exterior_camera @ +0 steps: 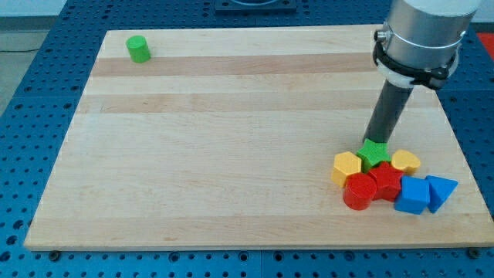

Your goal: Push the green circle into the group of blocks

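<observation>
The green circle [139,49] stands alone near the board's top left corner. The group of blocks sits at the lower right: a green star [375,153], a yellow hexagon [347,167], a yellow heart [406,161], a red cylinder [359,191], a red block [386,181] whose shape is unclear, a blue cube [413,194] and a blue triangle [441,189]. My tip [376,141] is at the top edge of the green star, far to the right of the green circle.
The wooden board [231,139] lies on a blue perforated table [31,116]. The arm's grey body [421,35] hangs over the board's top right part.
</observation>
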Tool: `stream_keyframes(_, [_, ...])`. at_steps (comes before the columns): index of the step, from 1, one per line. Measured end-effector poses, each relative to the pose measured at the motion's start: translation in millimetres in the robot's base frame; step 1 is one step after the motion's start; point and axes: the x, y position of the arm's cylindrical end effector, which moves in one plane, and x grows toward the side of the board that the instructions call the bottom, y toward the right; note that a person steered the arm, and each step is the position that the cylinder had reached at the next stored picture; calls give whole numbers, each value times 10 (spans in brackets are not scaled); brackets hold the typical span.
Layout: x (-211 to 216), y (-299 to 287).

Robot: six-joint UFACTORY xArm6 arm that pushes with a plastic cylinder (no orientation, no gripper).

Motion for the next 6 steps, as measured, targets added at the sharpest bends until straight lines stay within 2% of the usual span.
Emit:
stream_keyframes(1, [-203,-70])
stream_keyframes(2, [-641,-439])
stream_keyframes(3, [-999,-1138])
stream_keyframes(6, [-1562,-3890])
